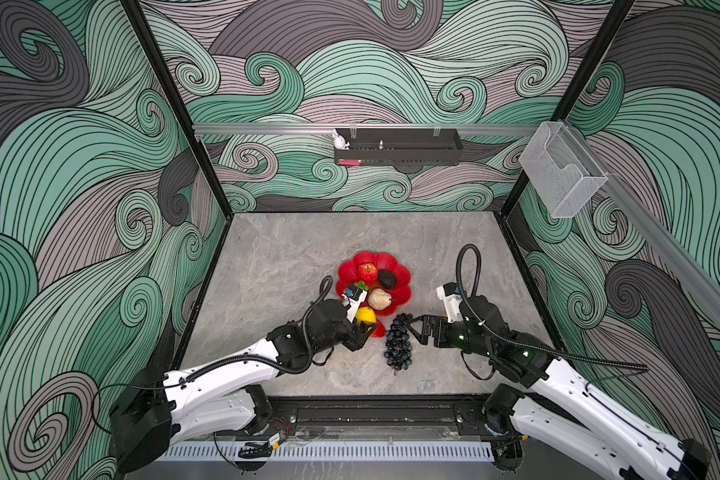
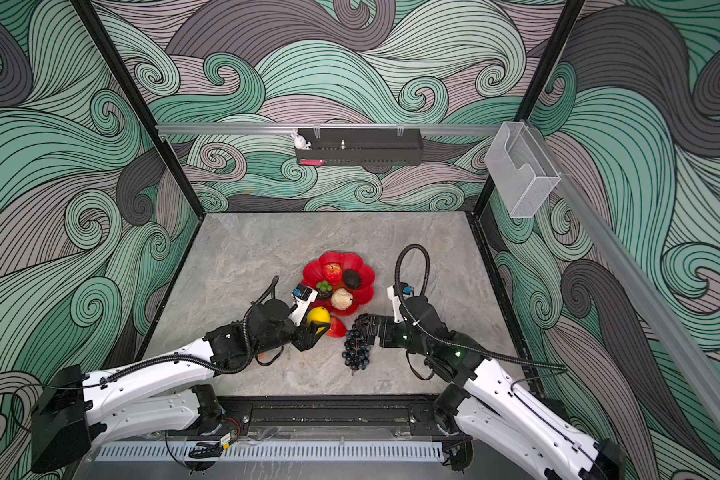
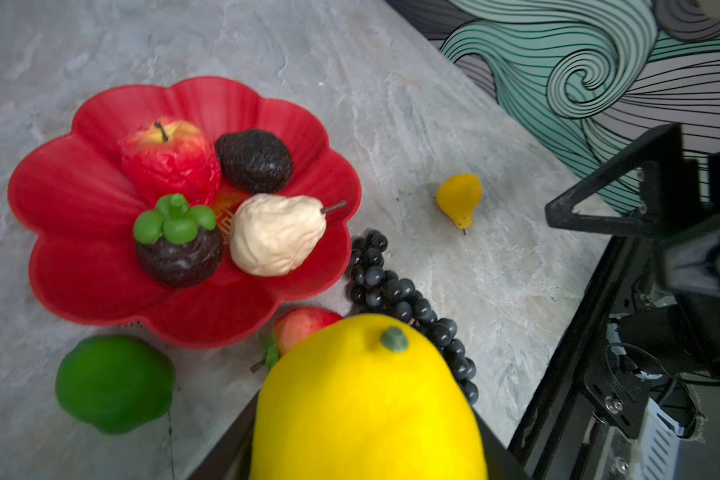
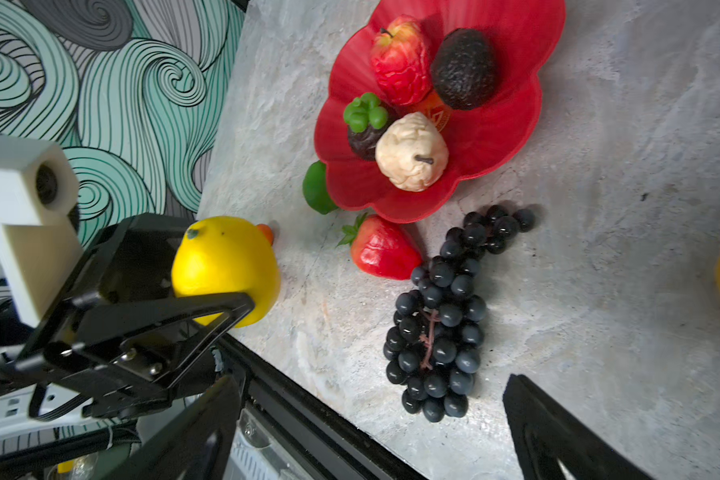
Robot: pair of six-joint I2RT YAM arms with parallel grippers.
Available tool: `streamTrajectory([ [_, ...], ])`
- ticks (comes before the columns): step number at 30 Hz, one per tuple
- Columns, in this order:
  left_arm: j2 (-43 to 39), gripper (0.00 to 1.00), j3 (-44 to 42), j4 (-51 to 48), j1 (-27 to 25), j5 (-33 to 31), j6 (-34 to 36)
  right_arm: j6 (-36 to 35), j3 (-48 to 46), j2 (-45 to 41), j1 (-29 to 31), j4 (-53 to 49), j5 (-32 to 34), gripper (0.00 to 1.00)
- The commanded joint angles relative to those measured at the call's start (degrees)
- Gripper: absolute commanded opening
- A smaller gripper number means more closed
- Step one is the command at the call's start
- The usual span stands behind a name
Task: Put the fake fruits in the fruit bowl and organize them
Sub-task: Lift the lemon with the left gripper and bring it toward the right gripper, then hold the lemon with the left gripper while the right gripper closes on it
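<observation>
Robot lab test cell, not a home or kitchen. Enclosure of printed swirl wall panels [image 1: 350, 62] on black frame posts [image 1: 177, 104], with an aluminium rail [image 1: 267, 129] carrying a black wall tray [image 1: 400, 153] and a wire-mesh holder [image 1: 558, 174]. Small stone-look tabletop [image 1: 287, 257]. Left arm [image 1: 225, 374] and right arm [image 1: 578, 390] are bolted to a black base rail [image 1: 371, 415], exposed cabling, slotted cable duct [image 1: 329, 453] in front. Only plastic props on the table: grape bunch [image 1: 398, 343] and other fake fruits, red fruit bowl [image 1: 391, 259].
</observation>
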Motion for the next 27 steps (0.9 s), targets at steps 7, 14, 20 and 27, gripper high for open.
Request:
streamTrajectory([
  [7,-0.09,0.54,-3.82,17.6,0.16,6.64,12.44,3.68,3.91,1.92,6.63,4.84,4.53,0.99],
  [14,2.0,0.54,-4.73,20.29,0.21,5.95,17.85,3.74,5.35,5.25,9.14,5.46,5.39,0.98],
  [20,2.94,0.54,-5.38,20.44,-0.01,12.66,19.21,4.44,6.76,9.16,11.09,6.79,4.96,0.96],
  [27,2.95,0.54,-5.52,20.37,-0.8,14.44,20.22,5.89,6.43,12.87,13.0,10.23,4.69,0.91],
])
